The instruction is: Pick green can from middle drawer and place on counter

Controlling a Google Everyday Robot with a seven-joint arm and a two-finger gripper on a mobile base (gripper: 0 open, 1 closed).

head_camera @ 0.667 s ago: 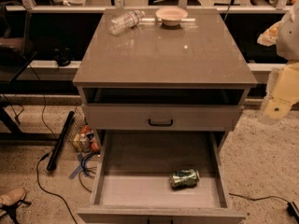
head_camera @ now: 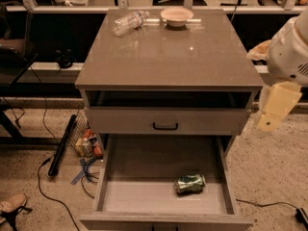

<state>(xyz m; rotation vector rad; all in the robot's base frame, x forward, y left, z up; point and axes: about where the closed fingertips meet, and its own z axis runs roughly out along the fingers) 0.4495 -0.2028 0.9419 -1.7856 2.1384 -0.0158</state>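
Observation:
The green can lies on its side on the floor of the open middle drawer, right of centre and near the front. The counter is the glossy taupe top of the cabinet. My gripper hangs from the white arm at the right edge of the view, beside the cabinet's right side at the height of the upper drawer. It is above and to the right of the can and well apart from it, and holds nothing that I can see.
A clear plastic bottle lies on its side and a bowl stands at the back of the counter. The shut upper drawer with a black handle sits above the open one. Cables, a black bar and clutter lie on the floor to the left.
The arm and gripper have shifted slightly left and down, closer to the cabinet's right side. The can, bottle and bowl have not moved.

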